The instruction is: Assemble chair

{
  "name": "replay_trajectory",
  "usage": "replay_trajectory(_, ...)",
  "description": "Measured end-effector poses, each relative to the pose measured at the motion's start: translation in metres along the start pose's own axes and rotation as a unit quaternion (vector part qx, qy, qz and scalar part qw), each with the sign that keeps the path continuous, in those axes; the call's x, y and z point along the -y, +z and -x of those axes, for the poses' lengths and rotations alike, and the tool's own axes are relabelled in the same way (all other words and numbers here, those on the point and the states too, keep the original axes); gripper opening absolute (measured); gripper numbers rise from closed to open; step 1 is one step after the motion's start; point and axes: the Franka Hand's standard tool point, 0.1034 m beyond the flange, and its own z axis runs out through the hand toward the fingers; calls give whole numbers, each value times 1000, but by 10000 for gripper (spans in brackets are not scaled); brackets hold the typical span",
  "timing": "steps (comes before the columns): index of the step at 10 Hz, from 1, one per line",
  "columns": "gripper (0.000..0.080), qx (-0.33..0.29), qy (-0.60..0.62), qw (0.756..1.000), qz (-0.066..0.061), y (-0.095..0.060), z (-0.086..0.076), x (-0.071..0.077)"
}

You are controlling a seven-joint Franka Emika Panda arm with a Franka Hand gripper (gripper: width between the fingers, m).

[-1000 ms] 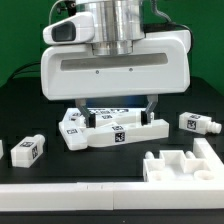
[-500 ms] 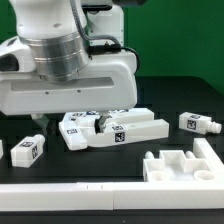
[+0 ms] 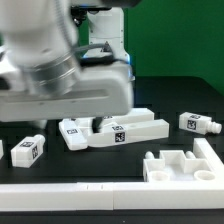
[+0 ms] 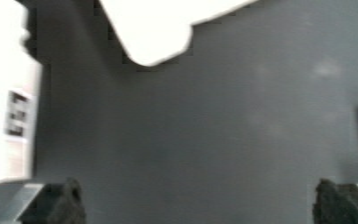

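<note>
Exterior view: robot arm (image 3: 62, 85), motion-blurred, fills the upper left of the frame, finger ends not separable there. Joined chair pieces (image 3: 112, 131), centre of frame, just below the arm's lower edge and toward the exterior view's right of it; long axis across the frame, rising slightly rightward. Left tagged block (image 3: 28, 150), lower left, apart; right tagged block (image 3: 198, 123), far right, well apart; notched panel (image 3: 185, 165), lower right. Wrist view: gripper (image 4: 202, 205) open, fingertips (image 4: 60, 203) spread wide, only bare table (image 4: 211, 130) between them. White piece (image 4: 172, 30), identity unclear, well apart from the jaws; nothing held. Judgement: next grasp likely requires bringing the jaws over a piece and squaring them across its short axis
</note>
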Motion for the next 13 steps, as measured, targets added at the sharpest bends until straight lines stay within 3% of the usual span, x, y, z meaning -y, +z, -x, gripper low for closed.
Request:
replay_trajectory(1,649,32,20,999,-6,-6,-1,-15)
replay_trajectory(3,649,24,21,999,-6,-9,-12,-21)
replay_trajectory(5,649,46,23,999,-9,-3,-8,-24)
replay_trajectory(7,649,86,30,996,-15,7,-12,-45)
replay_trajectory(8,649,147,34,988,-21,15,-2,-48)
replay_trajectory(11,649,142,33,989,-19,15,-4,-45)
replay_trajectory(13,649,161,41,986,-29,26,13,-50)
